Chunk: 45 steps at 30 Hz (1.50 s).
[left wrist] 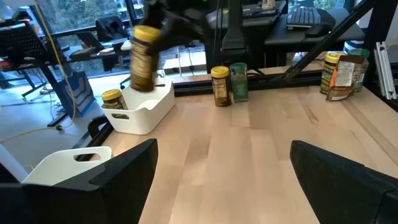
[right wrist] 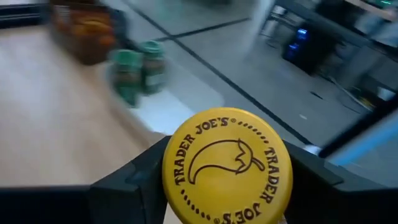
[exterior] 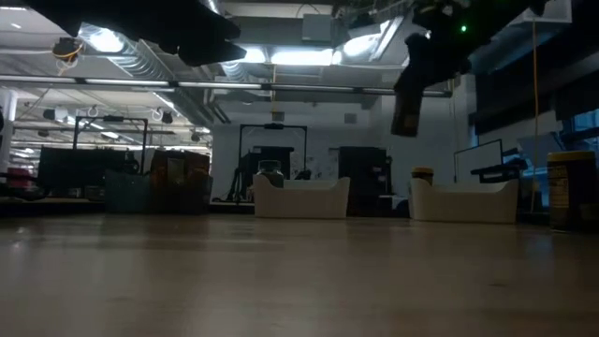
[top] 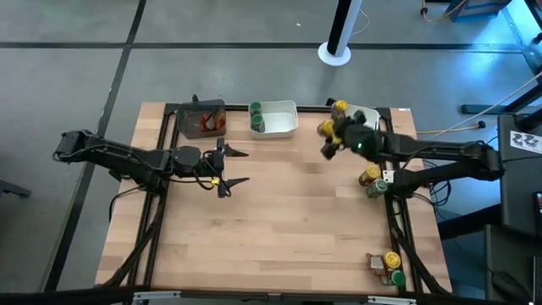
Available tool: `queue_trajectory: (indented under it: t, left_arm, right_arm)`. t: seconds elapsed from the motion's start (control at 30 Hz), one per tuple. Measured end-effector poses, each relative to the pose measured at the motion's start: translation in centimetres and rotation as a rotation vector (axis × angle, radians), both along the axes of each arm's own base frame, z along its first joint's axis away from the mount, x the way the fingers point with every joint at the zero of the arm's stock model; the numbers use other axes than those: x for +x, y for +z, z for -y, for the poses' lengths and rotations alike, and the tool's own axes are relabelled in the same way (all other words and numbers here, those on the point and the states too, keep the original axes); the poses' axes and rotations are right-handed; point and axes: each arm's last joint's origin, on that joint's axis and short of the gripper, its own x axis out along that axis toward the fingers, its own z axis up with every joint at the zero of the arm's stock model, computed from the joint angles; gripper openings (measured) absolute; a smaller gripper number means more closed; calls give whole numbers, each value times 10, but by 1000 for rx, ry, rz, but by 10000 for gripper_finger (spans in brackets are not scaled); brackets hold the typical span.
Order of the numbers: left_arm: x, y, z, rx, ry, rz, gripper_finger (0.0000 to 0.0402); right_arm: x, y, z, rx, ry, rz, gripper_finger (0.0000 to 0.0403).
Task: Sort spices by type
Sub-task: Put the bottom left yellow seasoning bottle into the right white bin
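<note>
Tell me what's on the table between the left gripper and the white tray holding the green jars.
Nothing: in the high view only bare wood lies between the open left gripper and the white tray with the green jars.

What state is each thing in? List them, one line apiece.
Right gripper: shut on the yellow-lidded jar, held up near the right white tray.
Yellow-lidded jar: gripped, off the table.
Left gripper: jaws open, empty.
Right white tray: holds one yellow-lidded jar.
Middle white tray: holds green-lidded jars.
Dark tray: holds reddish-brown packets.
</note>
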Motion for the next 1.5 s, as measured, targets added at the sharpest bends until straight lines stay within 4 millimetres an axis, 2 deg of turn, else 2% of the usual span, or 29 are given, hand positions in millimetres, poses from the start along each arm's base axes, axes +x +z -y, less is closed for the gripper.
queue_trajectory:
  t: [0.27,0.43,0.67,1.0,1.17,1.5]
  left_arm:
    - [0,0,0,11,-2,-3,351]
    - [0,0,0,11,-2,-3,351]
    - [0,0,0,10,-1,-2,351]
    - [0,1,0,10,4,12,351]
    - [0,2,0,18,2,13,351]
    - [0,1,0,36,-1,9,351]
  right_arm:
    - [-23,-5,40,21,-202,-90,231]
    - [-32,-13,53,79,-267,-91,229]
    - [-41,-41,63,148,-322,-80,228]
    - [-36,-69,69,157,-350,-30,229]
    - [-31,-85,81,208,-363,-70,229]
    - [-28,-105,104,293,-372,-62,229]
